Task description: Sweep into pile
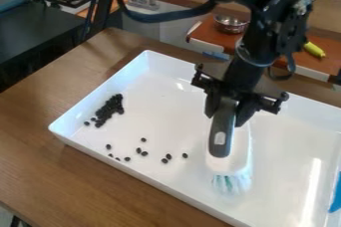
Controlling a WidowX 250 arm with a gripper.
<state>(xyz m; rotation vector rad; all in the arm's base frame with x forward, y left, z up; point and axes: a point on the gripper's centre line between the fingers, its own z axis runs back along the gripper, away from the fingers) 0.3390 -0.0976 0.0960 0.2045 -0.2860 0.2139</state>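
The robot arm descends from the top edge, its black gripper pointing downward over the white tray and pinching the dark handle of the brush, bristles towards the tray's near side. Small black pieces lie clustered towards the tray's left corner, others scattered between cluster and brush.
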